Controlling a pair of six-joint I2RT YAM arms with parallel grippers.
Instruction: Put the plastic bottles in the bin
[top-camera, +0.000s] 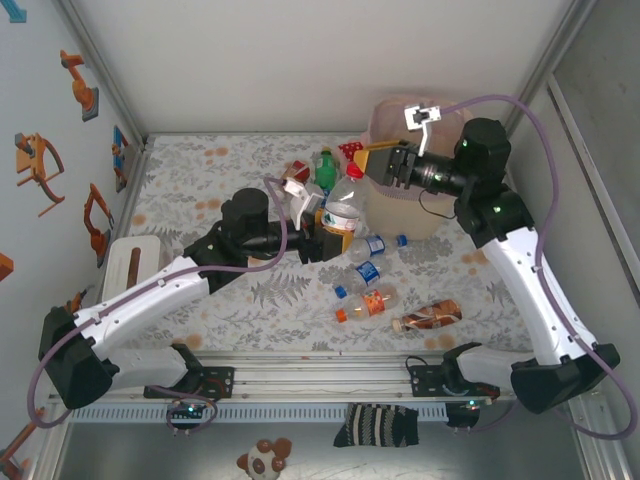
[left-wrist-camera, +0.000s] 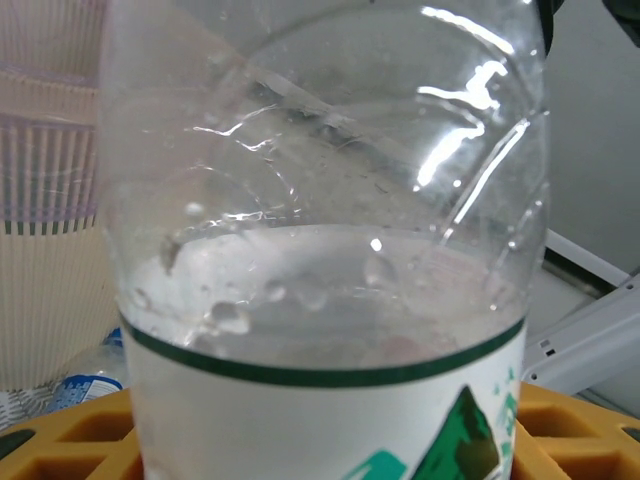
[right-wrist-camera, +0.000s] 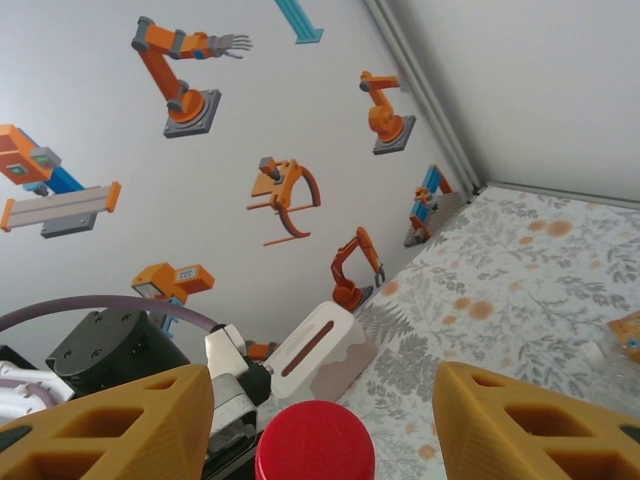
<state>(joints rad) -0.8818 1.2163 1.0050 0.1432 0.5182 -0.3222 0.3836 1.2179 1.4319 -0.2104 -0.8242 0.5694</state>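
Note:
My left gripper (top-camera: 335, 222) is shut on a clear bottle (top-camera: 345, 205) with a white and green label and holds it upright over the middle of the table. In the left wrist view the bottle (left-wrist-camera: 330, 250) stands between the yellow fingers (left-wrist-camera: 60, 440). My right gripper (top-camera: 385, 165) is open around the bottle's red cap (right-wrist-camera: 315, 440), and a gap shows on each side between cap and fingers (right-wrist-camera: 530, 420). The pink bin (top-camera: 385, 118) stands just behind the right gripper, and its mesh wall (left-wrist-camera: 50, 190) shows in the left wrist view. More plastic bottles (top-camera: 365, 272) lie on the table.
A green bottle (top-camera: 325, 168) and a red-labelled one (top-camera: 296, 172) stand at the back. An orange bottle (top-camera: 365, 305) and a brown one (top-camera: 428, 315) lie near the front. A white slotted box (top-camera: 130, 262) sits at the left wall. A red dotted item (top-camera: 348, 148) lies beside the bin.

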